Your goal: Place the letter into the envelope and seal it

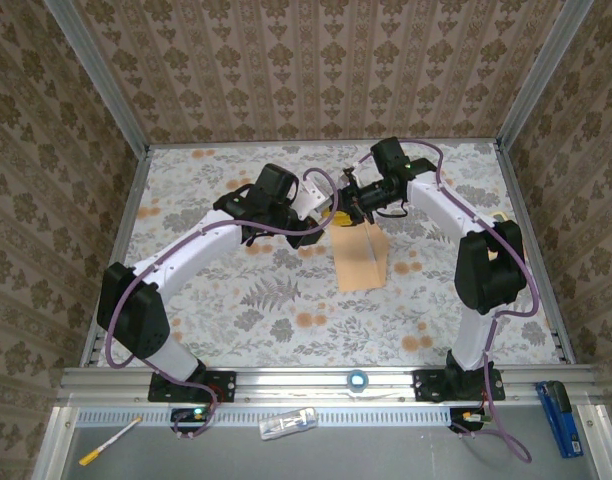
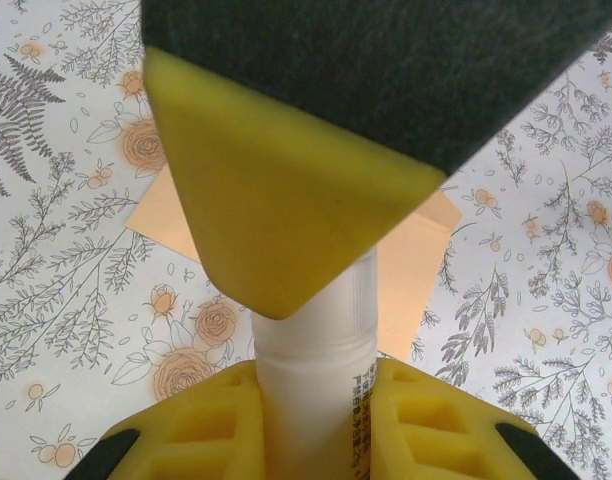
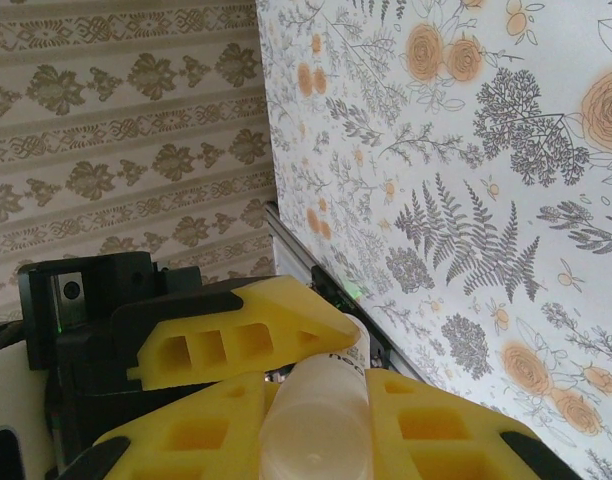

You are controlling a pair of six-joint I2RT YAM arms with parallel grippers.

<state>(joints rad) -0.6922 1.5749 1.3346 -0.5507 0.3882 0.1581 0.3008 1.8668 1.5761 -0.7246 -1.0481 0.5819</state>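
The left hand (image 2: pixel 316 405) is closed on a white tube (image 2: pixel 321 340), with the tube's body clamped between its yellow fingers. The right hand (image 3: pixel 316 410) grips the other end of the same tube, so the two hands meet tip to tip above the floral worktop (image 1: pixel 236 310). The tan envelope (image 1: pixel 363 258) lies on the worktop beneath them, slightly right of centre.

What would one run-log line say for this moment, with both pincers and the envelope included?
left pincer: shut on white tube | right pincer: shut on same tube, other end | envelope: lying on tablecloth beneath them
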